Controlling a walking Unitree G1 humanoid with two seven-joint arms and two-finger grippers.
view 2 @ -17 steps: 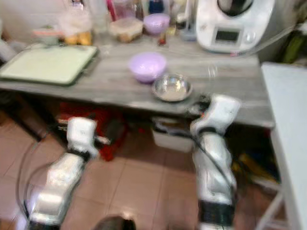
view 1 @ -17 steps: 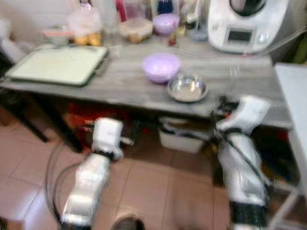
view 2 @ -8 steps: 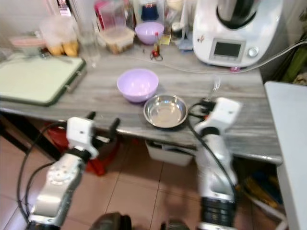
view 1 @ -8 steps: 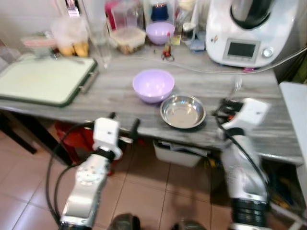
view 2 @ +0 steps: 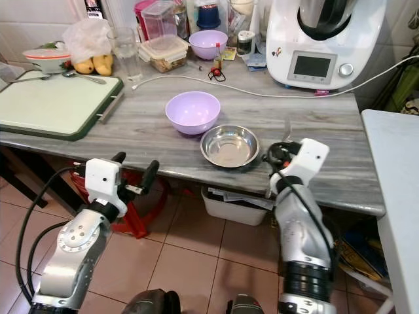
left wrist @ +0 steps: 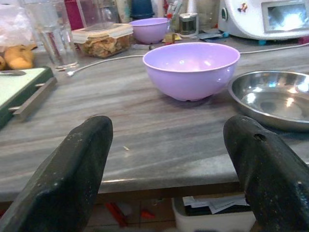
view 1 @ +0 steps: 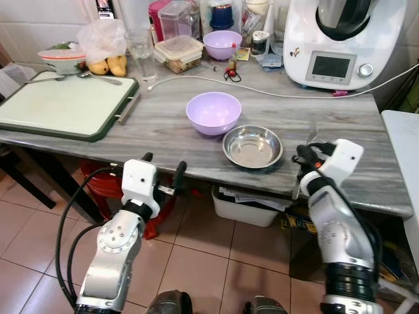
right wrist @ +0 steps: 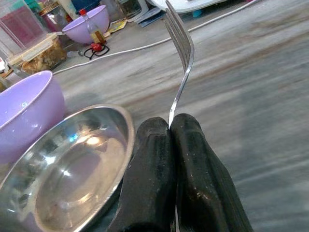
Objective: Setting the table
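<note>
Holding position: I have both arms raised at the near edge of the grey table (view 1: 163, 124).
Right gripper (right wrist: 170, 126): fingers pressed together on the handle of a fork (right wrist: 181, 53), tines pointing up and away over the table top.
Fork location: just right of the steel bowl (view 1: 253, 146), above the table's near edge; in the head view I see the fork as a thin upright sliver beside the right wrist.
Left gripper (left wrist: 169, 145): fingers spread wide and holding nothing, hovering at the near table edge, left of the bowls.
Steel bowl: sits on the table near the front edge, with nothing in it.
Purple bowl (view 1: 213, 112): stands just far-left of the steel bowl; I cannot tell whether the rims touch.
Tray (view 1: 62, 108): green-rimmed, on the left part of the table, a handle on its right side.
Far side of table: a second purple bowl (view 1: 222, 44), a lidded food container (view 1: 178, 52), a drinking glass (view 1: 141, 53) and a white kitchen appliance (view 1: 340, 39) at the far right.
Cable (view 1: 262, 88): a white lead runs across the table beyond the bowls.
</note>
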